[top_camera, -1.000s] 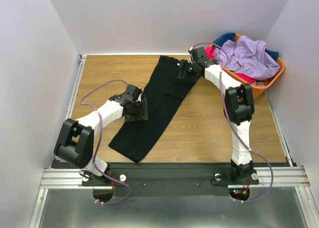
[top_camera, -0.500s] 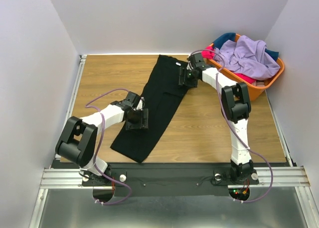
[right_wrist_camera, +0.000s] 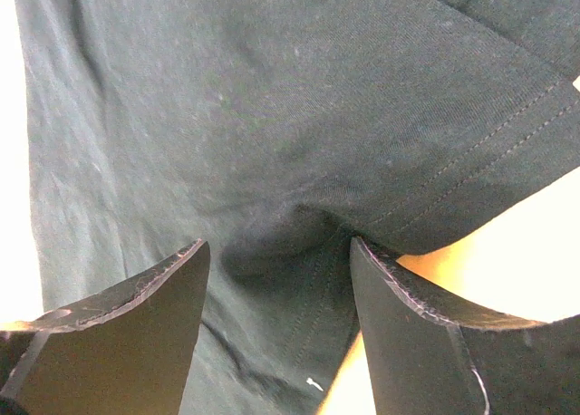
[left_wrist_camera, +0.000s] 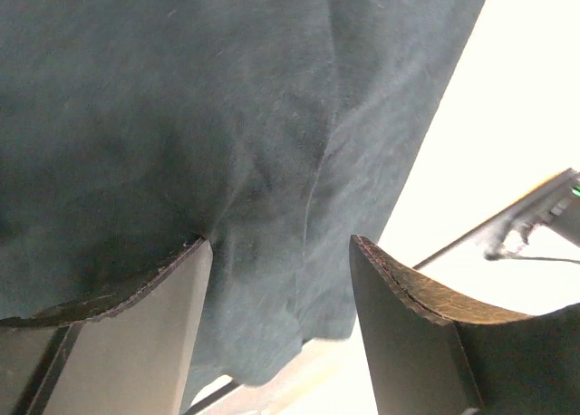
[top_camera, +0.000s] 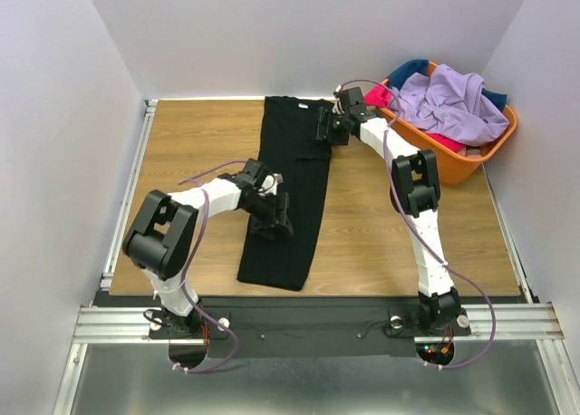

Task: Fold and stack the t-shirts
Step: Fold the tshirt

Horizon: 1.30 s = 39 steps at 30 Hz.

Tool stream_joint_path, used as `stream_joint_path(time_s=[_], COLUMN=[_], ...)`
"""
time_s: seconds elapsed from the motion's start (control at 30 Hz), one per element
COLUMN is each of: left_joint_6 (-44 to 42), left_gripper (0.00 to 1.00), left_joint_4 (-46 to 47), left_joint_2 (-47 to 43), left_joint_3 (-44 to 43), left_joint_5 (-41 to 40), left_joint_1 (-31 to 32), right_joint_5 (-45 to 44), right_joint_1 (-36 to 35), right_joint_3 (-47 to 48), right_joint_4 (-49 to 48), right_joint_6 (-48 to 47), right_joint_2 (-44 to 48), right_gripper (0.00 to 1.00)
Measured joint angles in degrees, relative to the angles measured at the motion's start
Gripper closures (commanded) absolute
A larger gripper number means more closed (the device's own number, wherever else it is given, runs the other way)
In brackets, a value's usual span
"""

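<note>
I am viewing a wooden desk [top_camera: 181,152] enclosed by pale walls on three sides, with a metal rail running along its near edge. Two items are resting directly on it. A black t-shirt [top_camera: 294,170] is lying flat as a long, narrow strip down the middle. Its far end is reaching the far edge, and its near end is stopping just short of the near edge, angled slightly to the left. An orange basket [top_camera: 471,166] is sitting in the far right corner, apart from the shirt. Bare wood is showing to the left of the shirt and between the shirt and the basket.
</note>
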<state>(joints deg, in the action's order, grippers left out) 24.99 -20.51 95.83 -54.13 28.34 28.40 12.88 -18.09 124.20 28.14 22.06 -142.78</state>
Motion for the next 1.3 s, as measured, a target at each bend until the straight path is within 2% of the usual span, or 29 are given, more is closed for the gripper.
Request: stream_joint_path(time_s=[0.2,0.37,0.67,0.73,0.87,1.0,1.13,1.3], left_joint_6=[0.31,-0.85,-2.40,-2.40,-2.14,-1.31,-0.02,1.16], left_gripper=[0.26,0.26,0.25,0.24,0.23,0.23,0.23,0.23], left_joint_4=[-0.35,-1.60,-4.79,-4.94,-4.04,-2.40,-3.30,-6.67], left_joint_2=[7.34,11.13,9.64,5.70,-4.94,-13.20,-14.38,-14.36], left_joint_3=[-7.67,-12.87,-17.27,-17.59,-17.35,-12.81,-5.60,1.29], left_joint_5=[4.55,5.31,-1.97,-5.18,-10.75,-14.53,-16.13,-16.79], left_joint_1=[3.61,7.02,7.82,7.76,7.74,7.58,7.50,7.54], right_joint_5=[1.14,1.68,1.05,-0.04,-1.77,-1.57,-0.28,1.42], right_joint_1=[0.00,0.00,0.00,0.00,-0.02,0.00,-0.02,-0.76], right_joint_3=[5.88,7.89,6.99,2.97,-8.68,-23.28,-36.13,-51.98], right_joint_4=[-0.37,-0.37,0.52,1.14,2.62,2.99,4.15,7.39], right_joint_6=[0.52,0.63,-2.21,-3.02,-4.13,-4.31,-4.31,-4.35], right_joint_2=[-3.80,-4.98,-3.45,0.09,12.85,31.80,45.79,51.71], right_gripper=[0.27,0.26,0.21,0.21,0.20,0.20,0.20,0.21])
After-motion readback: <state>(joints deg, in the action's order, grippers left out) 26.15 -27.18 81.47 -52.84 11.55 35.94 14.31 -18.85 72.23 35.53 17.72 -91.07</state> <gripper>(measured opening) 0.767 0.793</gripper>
